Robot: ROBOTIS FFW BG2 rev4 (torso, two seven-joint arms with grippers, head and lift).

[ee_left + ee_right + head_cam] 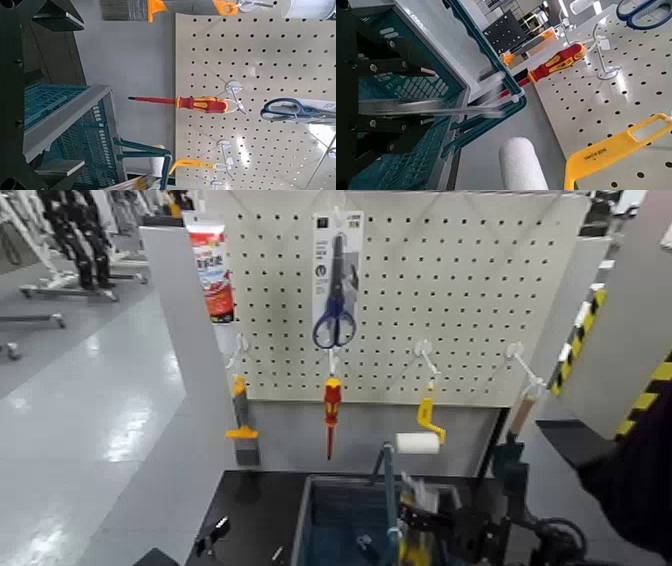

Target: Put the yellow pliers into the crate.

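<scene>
The crate [330,515] stands at the table's front, below the pegboard; it also shows in the left wrist view [63,119] and the right wrist view [399,71]. My right gripper [418,530] is over the crate's right part, opening to let go of the yellow pliers [414,548]. Only a bit of yellow handle and white card shows there. In the right wrist view the card [439,107] is seen edge-on between the fingers. My left gripper [210,536] is open and empty at the table's left, beside the crate.
On the pegboard [450,280] hang blue scissors [335,290], a red-and-yellow screwdriver [331,410], a yellow-handled paint roller [420,435] and a brush [241,425]. A teal upright handle [388,480] rises from the crate. A black-yellow striped post [640,340] stands at the right.
</scene>
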